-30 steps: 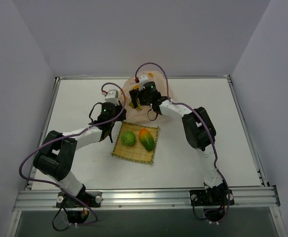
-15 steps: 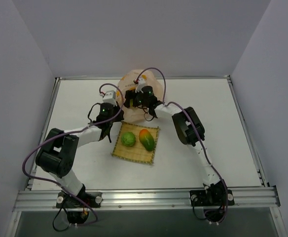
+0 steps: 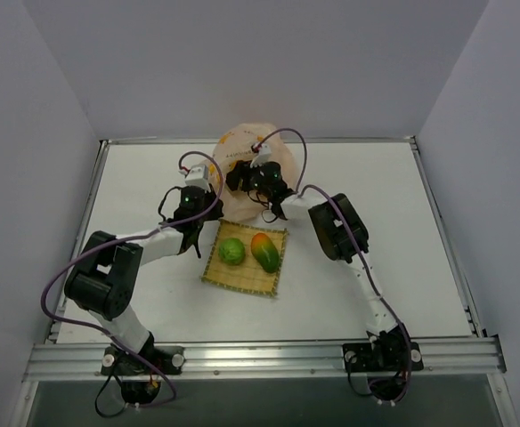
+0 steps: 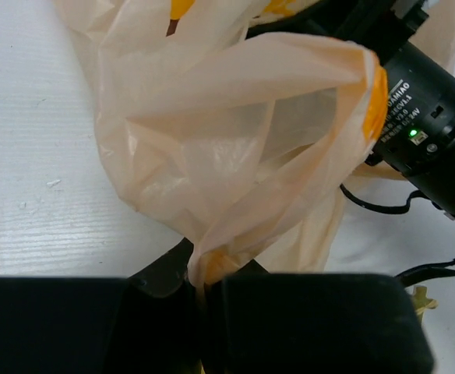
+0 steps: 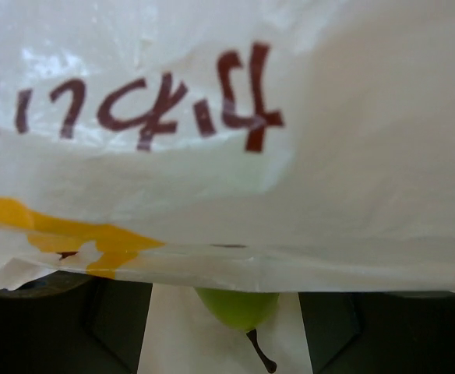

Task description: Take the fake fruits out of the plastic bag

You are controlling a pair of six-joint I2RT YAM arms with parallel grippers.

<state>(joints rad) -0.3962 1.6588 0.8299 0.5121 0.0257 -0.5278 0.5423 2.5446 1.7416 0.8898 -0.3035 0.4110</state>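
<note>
Our left pincer (image 4: 202,284) is clamped on a fold of the plastic bag (image 4: 235,148). Our right pincer (image 5: 224,335) stands apart around the pear (image 5: 237,305) under it. The green fruit (image 3: 232,250) and mango (image 3: 264,252) lie on the mat (image 3: 242,280).

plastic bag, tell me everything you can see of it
The plastic bag is thin, crinkled, translucent peach film with orange patches and dark red printed lettering. It sits bunched at the far middle of the white table, behind the woven mat. The left gripper is shut on a gathered fold of it. A sheet drapes across the right gripper, whose fingers stand apart; a green pear-shaped fruit shows beneath its edge.
</note>
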